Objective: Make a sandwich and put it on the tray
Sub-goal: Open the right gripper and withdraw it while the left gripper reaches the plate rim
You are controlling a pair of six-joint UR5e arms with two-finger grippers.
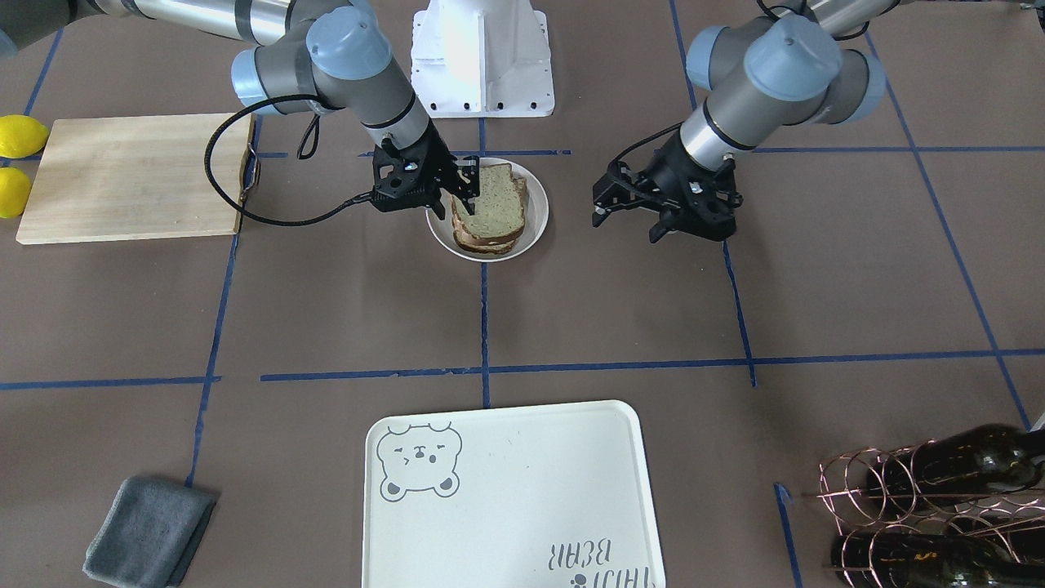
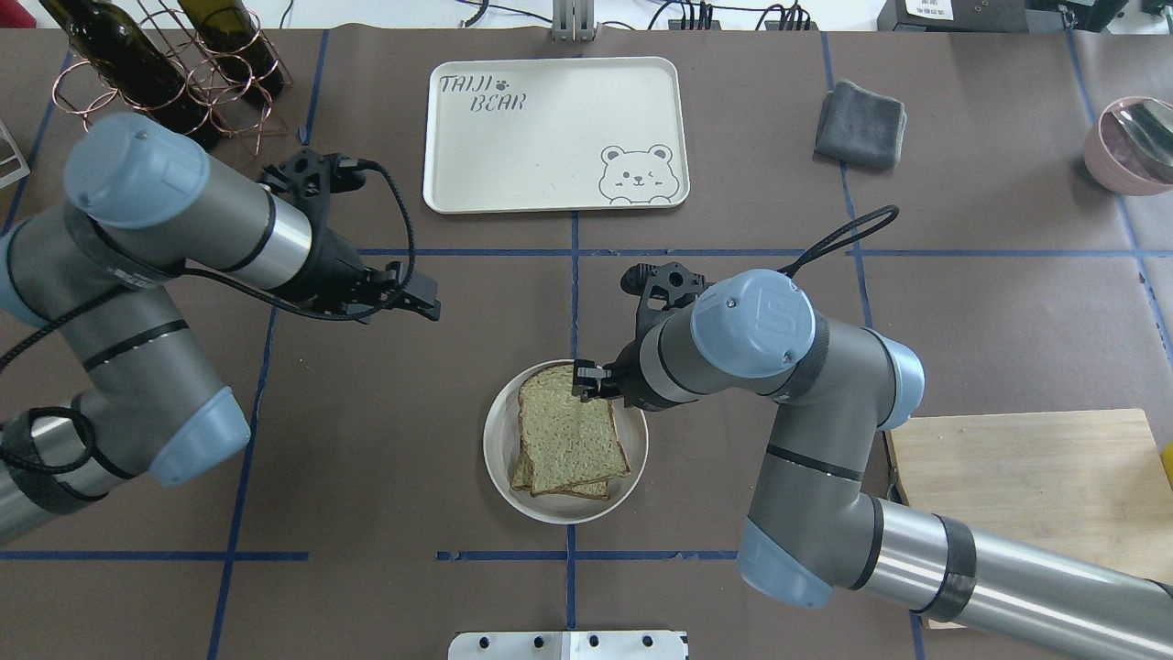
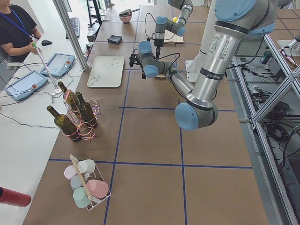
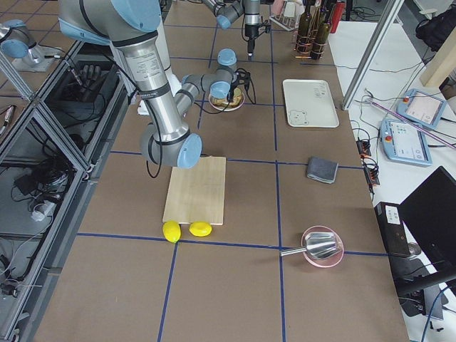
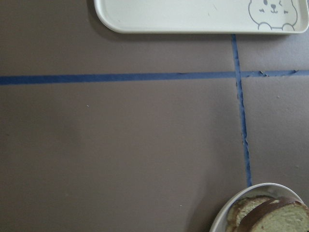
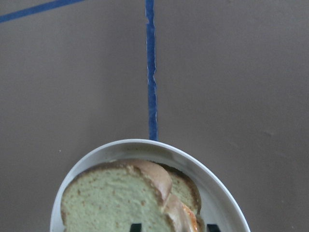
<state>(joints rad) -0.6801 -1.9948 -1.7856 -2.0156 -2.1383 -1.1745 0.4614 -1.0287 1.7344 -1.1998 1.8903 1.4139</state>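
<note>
The sandwich (image 2: 570, 440) is a stack of brown-crusted bread slices in a small round white bowl (image 2: 499, 458) at mid-table. A bit of orange egg (image 6: 189, 222) shows between the slices. My right gripper (image 1: 465, 184) is at the stack's tray-side edge, opening at the top slice (image 1: 492, 204), which is tilted. My left gripper (image 1: 629, 222) is open and empty, above the bare table beside the bowl. The cream bear-face tray (image 1: 506, 490) lies empty across the table; it also shows in the overhead view (image 2: 550, 137).
A wooden cutting board (image 1: 131, 175) with two lemons (image 1: 18, 135) beside it lies on my right. A grey cloth (image 1: 151, 531) lies near the tray. A wire rack of wine bottles (image 1: 939, 506) stands on my far left. A pink bowl (image 2: 1132, 142) sits far right.
</note>
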